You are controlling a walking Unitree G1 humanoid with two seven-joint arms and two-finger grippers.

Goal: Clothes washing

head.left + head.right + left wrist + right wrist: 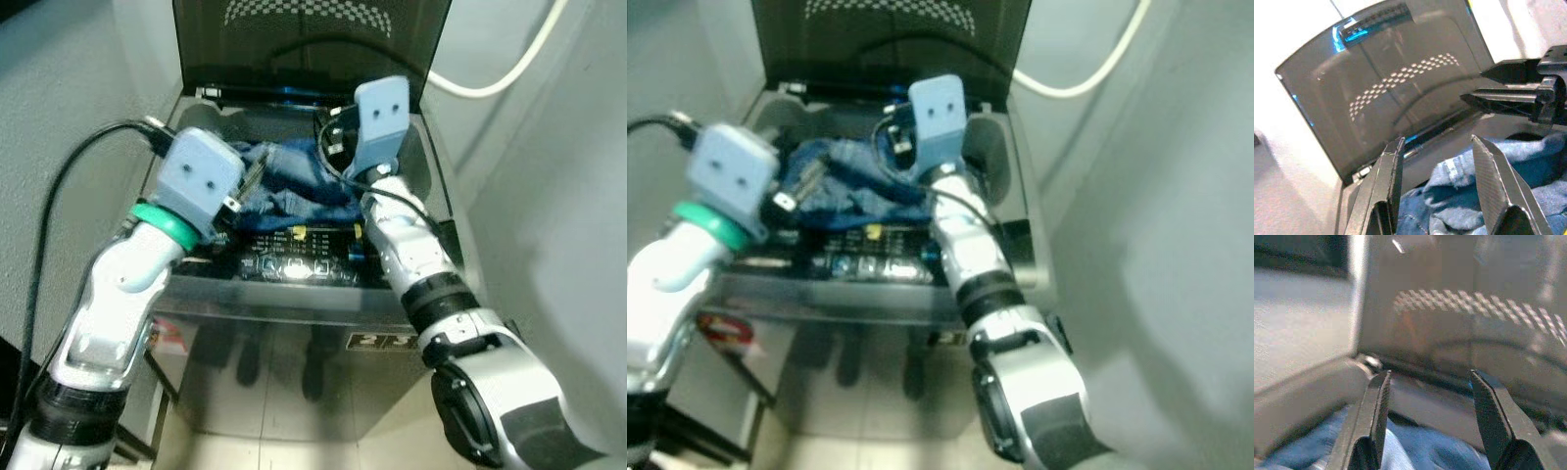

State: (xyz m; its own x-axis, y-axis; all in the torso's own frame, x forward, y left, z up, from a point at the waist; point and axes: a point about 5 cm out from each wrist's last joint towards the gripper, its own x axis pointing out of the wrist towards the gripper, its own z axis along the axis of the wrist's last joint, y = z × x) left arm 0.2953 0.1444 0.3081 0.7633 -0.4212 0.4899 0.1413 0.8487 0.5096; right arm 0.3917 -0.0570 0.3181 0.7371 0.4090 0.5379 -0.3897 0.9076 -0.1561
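A top-loading washing machine (294, 304) stands with its dark lid (304, 39) raised. Blue denim clothing (294, 186) lies heaped in the tub opening. My left gripper (1437, 142) hovers over the left side of the heap, open, with nothing between its fingers and denim (1464, 191) just below. My right gripper (1430, 374) is over the right rear of the opening, open and empty too, above blue cloth (1420, 450). The right gripper's black fingers (1508, 83) show in the left wrist view, close by and apart from the left gripper.
The lit control panel (294, 264) runs along the machine's front edge. Grey walls close in on both sides. A white hose (500, 78) hangs on the right wall. A black cable (59, 186) loops beside my left arm.
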